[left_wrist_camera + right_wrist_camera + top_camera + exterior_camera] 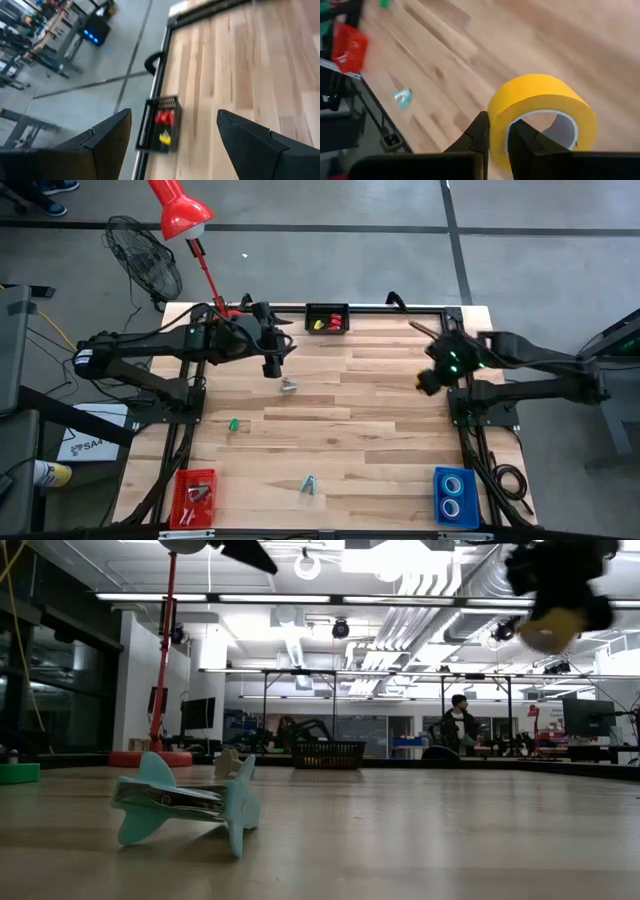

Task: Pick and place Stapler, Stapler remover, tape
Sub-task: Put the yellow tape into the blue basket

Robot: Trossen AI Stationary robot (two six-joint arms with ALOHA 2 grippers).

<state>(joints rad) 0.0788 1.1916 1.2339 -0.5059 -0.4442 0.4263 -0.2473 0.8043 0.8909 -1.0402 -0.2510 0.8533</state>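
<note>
My right gripper hangs over the table's right side, shut on a yellow tape roll; the low view shows the roll high above the tabletop. My left gripper stands open and empty over the far middle, near a black basket. A teal stapler remover rests on its claw tips near the front edge, large in the low view. A small grey object and a small green object lie on the wood. My right gripper pinches the yellow roll's wall, one finger outside the ring and the other inside its open centre. The fingers slant downward. The roll is lifted clear of the table, its open centre facing the wrist camera.
The black basket at the far edge holds red and yellow items. At the near left a red bin holds grey items. A blue bin with two blue tape rolls stands near right. A red lamp stands at the far left corner.
</note>
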